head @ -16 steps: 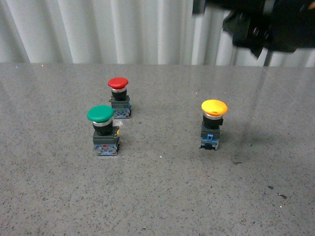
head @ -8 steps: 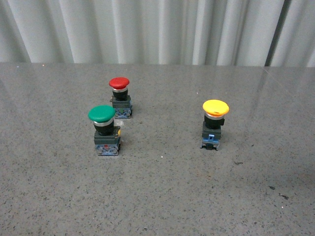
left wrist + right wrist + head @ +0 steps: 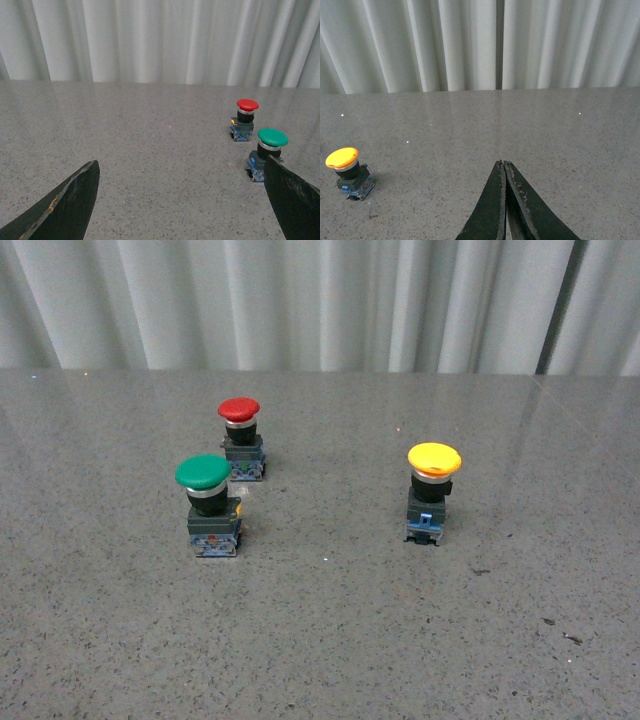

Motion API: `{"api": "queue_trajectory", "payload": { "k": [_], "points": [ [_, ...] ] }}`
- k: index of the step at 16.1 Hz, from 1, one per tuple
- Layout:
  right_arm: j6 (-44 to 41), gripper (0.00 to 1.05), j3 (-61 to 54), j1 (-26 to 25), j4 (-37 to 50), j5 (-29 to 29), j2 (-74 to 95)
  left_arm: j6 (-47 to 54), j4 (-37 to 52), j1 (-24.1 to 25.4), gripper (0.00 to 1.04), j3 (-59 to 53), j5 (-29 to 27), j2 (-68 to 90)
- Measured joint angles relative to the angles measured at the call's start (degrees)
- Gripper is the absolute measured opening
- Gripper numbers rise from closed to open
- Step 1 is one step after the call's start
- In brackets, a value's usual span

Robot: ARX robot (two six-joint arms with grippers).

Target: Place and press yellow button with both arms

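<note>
Three push-buttons (image 3: 435, 490) (yellow, green, red)

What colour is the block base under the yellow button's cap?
Dark grey-blue, with a brighter blue clip on the yellow button; clearest in the front view.

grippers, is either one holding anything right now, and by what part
Nothing is held. The left gripper is open and empty; the right gripper is shut on nothing, away from the yellow button.

Front view faces the curtain (image 3: 320, 300); both wrist views look likewise.
</note>
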Motion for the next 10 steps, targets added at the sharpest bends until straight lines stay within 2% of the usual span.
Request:
{"api": "queue_trajectory", "payload": {
  "k": [10],
  "points": [
    [-0.2, 0.02, -6.3, 0.0, -5.6, -0.7, -13.0, 0.0, 0.0, 0.0, 0.98, 0.0, 0.0, 0.0]
  ]
}}
